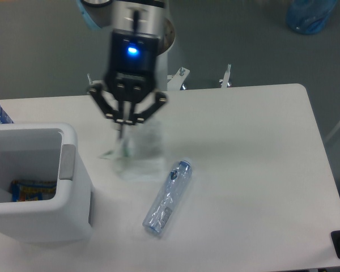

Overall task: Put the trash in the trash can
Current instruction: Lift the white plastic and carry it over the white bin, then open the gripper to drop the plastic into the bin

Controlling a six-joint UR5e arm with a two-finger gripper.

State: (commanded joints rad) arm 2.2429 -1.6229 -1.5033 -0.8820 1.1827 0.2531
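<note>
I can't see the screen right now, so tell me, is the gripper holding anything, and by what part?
Yes. The gripper pinches the white paper by its upper left edge; the rest hangs below, off the table.

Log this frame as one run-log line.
gripper: shut on paper wad, lifted off table | crushed bottle: lying on table | trash can: left of gripper, wrapper inside
</note>
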